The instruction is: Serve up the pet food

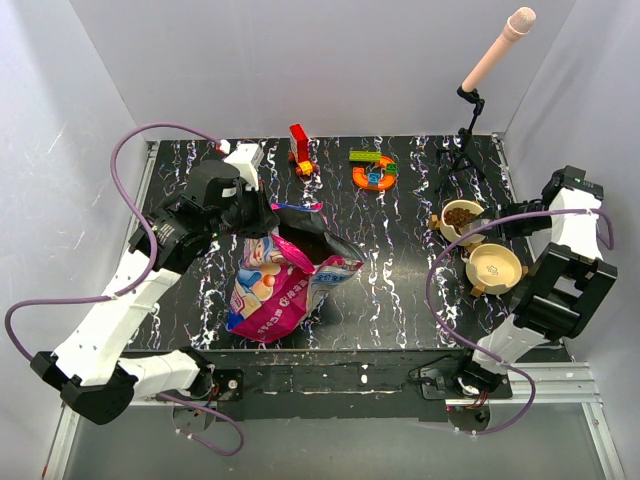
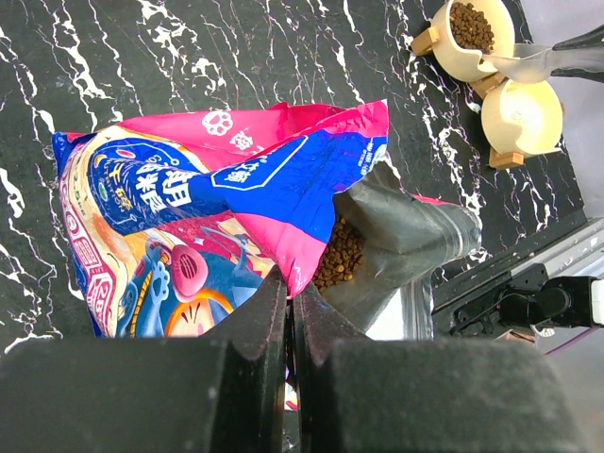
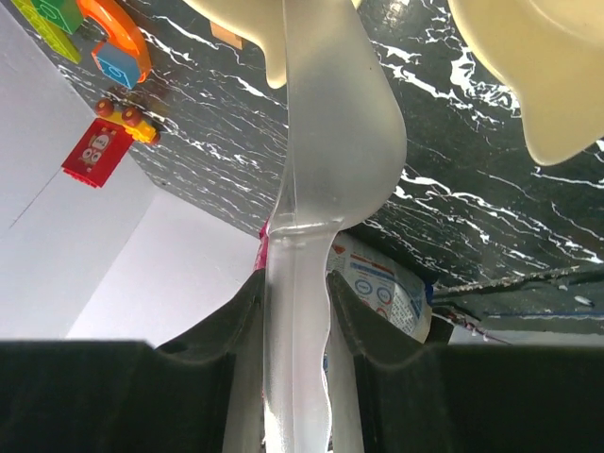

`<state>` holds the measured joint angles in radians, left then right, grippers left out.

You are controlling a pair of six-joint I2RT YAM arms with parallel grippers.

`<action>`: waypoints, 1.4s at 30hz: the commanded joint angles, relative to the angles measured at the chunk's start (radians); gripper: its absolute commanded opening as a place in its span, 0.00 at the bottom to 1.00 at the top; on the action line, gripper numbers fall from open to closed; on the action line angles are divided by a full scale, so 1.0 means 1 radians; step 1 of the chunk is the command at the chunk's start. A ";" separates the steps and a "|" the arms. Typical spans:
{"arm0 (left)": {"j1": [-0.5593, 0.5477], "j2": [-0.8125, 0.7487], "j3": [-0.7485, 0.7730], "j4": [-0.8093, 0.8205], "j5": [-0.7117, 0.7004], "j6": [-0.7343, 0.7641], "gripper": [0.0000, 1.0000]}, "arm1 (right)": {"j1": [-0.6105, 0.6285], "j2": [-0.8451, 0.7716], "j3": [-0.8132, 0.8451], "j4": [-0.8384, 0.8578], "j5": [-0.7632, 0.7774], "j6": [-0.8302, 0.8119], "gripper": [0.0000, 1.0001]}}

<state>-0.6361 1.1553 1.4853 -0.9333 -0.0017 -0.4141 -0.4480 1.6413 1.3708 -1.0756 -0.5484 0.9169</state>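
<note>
The left gripper point(image 2: 288, 288) pinches the rim of the open pet food bag point(image 2: 189, 198), and well right of the bag the right gripper point(image 3: 294, 283) clamps a clear scoop point(image 3: 335, 123).

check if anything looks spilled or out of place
No spill shows: kibble sits only in the far bowl and inside the bag. The bag slumps sideways, mouth open, pinched by the left hand. The right hand grips a clear scoop.

I see a black table point(image 1: 400, 300) veined white | plain pale back wall point(image 1: 330, 60) behind the table | pale side panels point(image 1: 50, 150) left and right of the table | metal rail point(image 1: 575, 378) along the table's near edge | light soft, even
</note>
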 commanded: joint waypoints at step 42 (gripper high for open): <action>0.004 -0.020 0.078 0.097 0.117 -0.044 0.00 | 0.882 -0.519 0.203 -0.180 -0.111 -0.311 0.01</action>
<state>-0.6342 1.1706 1.4876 -0.9329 0.0429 -0.4534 0.2863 1.0954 1.4124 -1.1309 -0.6441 0.6071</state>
